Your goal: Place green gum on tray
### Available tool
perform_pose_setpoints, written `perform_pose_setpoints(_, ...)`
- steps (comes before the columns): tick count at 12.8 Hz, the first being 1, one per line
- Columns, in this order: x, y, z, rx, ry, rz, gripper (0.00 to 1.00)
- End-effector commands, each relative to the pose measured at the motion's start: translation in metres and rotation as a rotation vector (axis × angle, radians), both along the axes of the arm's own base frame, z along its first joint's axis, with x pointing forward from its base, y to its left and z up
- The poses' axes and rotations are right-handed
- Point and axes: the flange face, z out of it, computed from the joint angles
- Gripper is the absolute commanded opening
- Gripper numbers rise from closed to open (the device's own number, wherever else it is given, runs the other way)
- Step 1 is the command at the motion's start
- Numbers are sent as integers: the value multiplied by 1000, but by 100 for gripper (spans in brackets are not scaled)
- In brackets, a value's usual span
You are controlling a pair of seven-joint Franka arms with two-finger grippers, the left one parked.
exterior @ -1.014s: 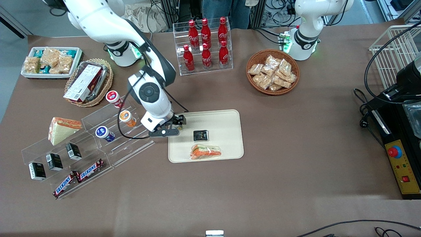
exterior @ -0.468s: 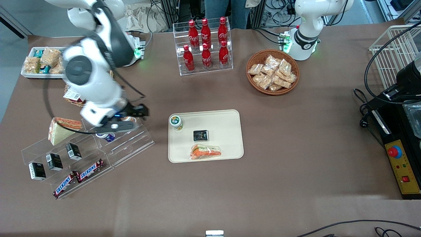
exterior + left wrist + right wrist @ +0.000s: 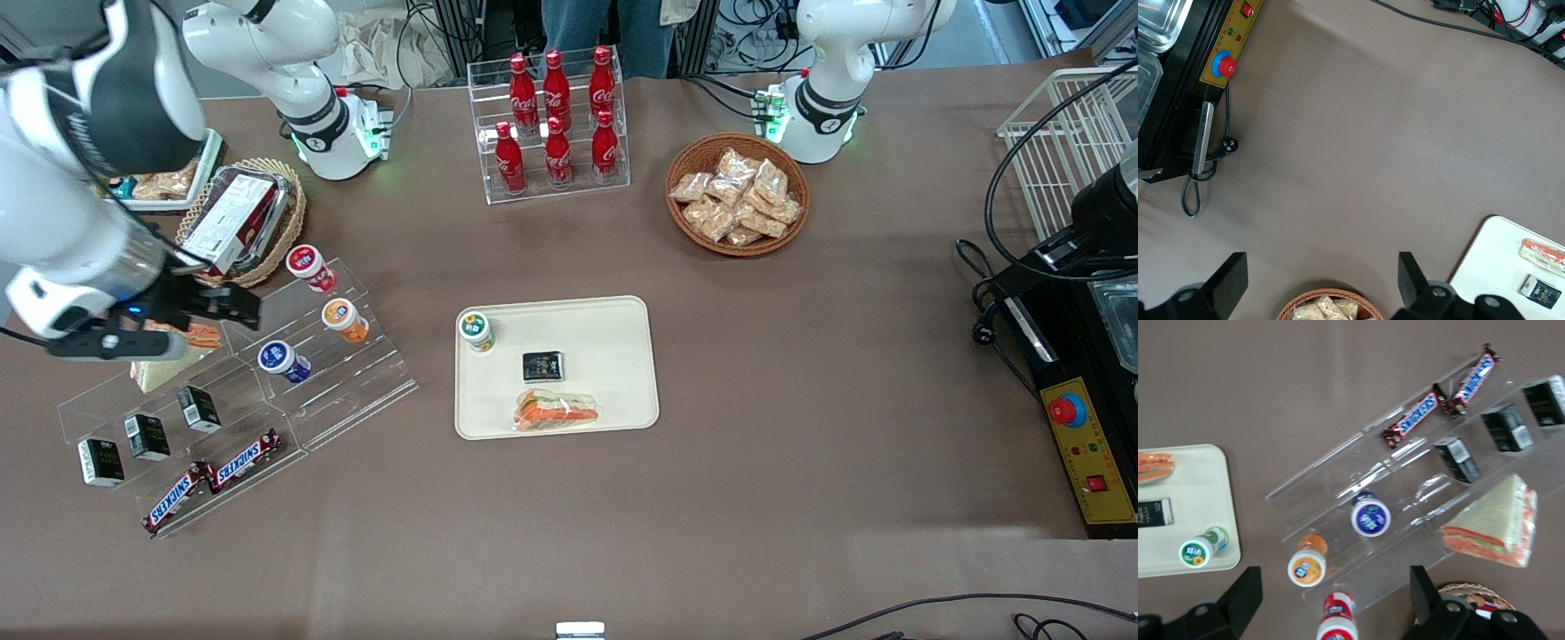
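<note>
I see the green gum (image 3: 476, 330) upright in the tray (image 3: 613, 356) corner, light, rigid, slick, best pinched across its body, while my end effector (image 3: 238, 307) hangs open and empty above the sandwich (image 3: 1495, 530).

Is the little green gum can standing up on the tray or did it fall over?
Standing up. The green gum rests on the tray near a corner, lid face upward. The gripper, open, is over the clear rack, away from it.

Front view looks steeply down over everything; both wrist views look straight down (closer), sharing the tray (image 3: 622, 311) (image 3: 1485, 260) (image 3: 1218, 463).
</note>
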Motion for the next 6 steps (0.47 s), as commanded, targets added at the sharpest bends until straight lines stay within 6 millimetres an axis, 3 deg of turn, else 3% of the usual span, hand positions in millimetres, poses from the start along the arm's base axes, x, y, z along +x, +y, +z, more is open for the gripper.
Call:
perform_pose_setpoints(1,-4,-25,19,31,3,-8,99)
perform_pose_setpoints(6,-5,-45,28,32,17,65,99)
